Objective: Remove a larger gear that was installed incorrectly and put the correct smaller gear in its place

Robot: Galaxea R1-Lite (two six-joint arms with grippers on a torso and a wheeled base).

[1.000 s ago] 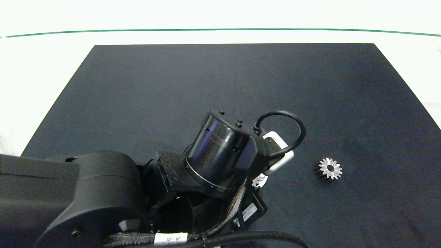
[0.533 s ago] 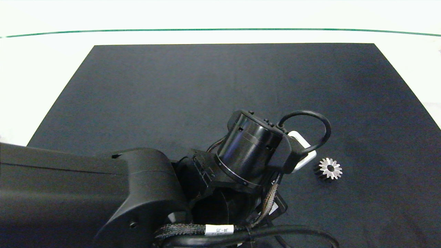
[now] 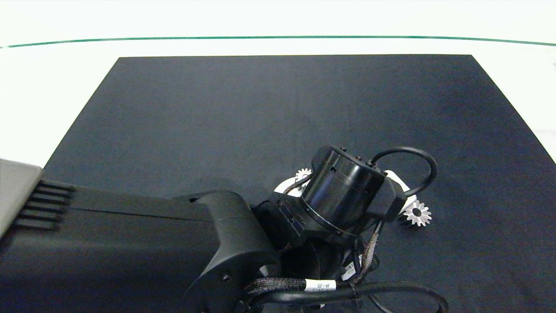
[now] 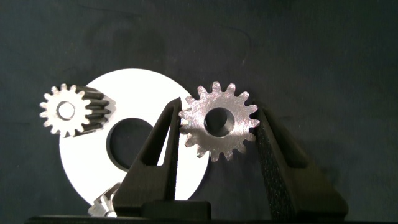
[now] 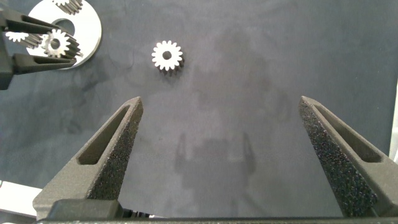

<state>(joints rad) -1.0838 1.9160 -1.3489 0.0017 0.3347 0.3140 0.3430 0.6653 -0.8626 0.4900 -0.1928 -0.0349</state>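
My left gripper [image 4: 219,109] is shut on the smaller gear [image 4: 217,122], matte silver with blunt teeth and a wide round hole. It holds the gear at the rim of a white disc [image 4: 140,93] with a round middle hole. The right wrist view shows the same gear [image 5: 59,43] between those fingers at the white disc [image 5: 90,28]. The larger gear [image 3: 417,214], shiny with sharp teeth and dark sides, lies flat on the black mat [image 3: 278,108], just right of my left wrist [image 3: 343,191]. My right gripper [image 5: 221,102] hovers open over bare mat, short of the larger gear [image 5: 167,57].
A blunt-toothed gear with a pale plugged centre [image 4: 65,111] sits on the disc's far side. A star-toothed gear [image 4: 106,204] peeks out beside my left finger. In the head view a small gear [image 3: 302,175] shows behind the wrist. White table surrounds the mat.
My left arm has swung to the right across the mat, closing on the larger gear. The disc's edge and a small gear behind the wrist have come into view.
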